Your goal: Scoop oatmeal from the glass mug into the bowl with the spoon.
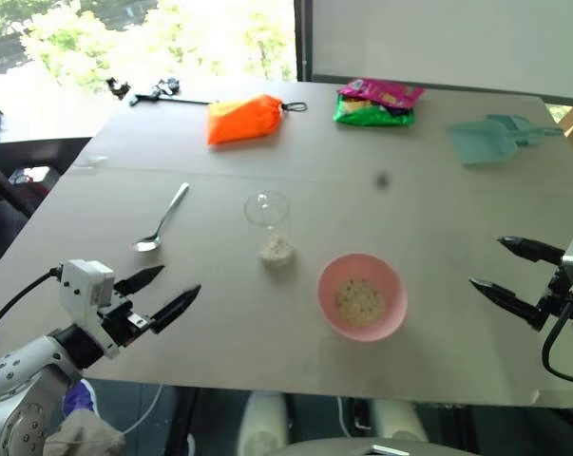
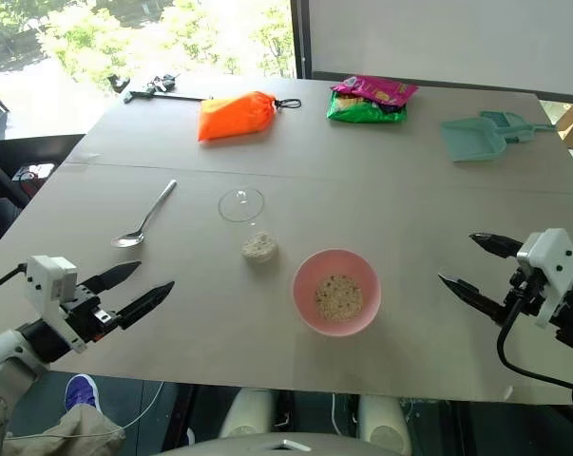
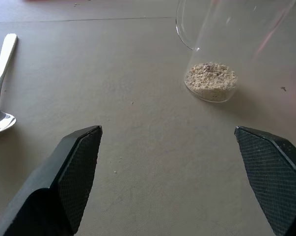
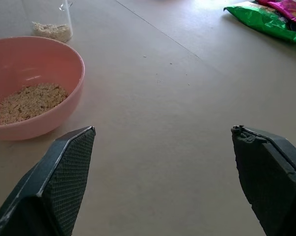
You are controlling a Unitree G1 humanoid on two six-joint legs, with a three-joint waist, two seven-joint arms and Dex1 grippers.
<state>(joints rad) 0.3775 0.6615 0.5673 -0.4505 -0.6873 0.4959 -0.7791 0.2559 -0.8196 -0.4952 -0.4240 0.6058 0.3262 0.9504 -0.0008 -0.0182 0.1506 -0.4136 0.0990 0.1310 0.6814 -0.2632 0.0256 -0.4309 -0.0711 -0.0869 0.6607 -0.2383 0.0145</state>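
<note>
The glass mug [image 1: 270,226] stands upright mid-table with a little oatmeal [image 3: 210,80] at its bottom. Just to its right and nearer me sits the pink bowl [image 1: 330,306], holding a small heap of oatmeal [image 4: 31,102]. The silver spoon [image 1: 161,220] lies flat on the table left of the mug, handle pointing away from me. My left gripper [image 1: 160,294] hovers open and empty near the front left edge, below the spoon. My right gripper [image 1: 503,269] hovers open and empty at the right, apart from the bowl.
Along the far side of the grey table [image 1: 429,218] lie an orange pouch [image 1: 242,119], a green and pink snack bag [image 1: 375,103], a teal dustpan [image 1: 487,137] and a black tool [image 1: 151,91]. A small dark spot [image 1: 381,180] marks my left eye's view.
</note>
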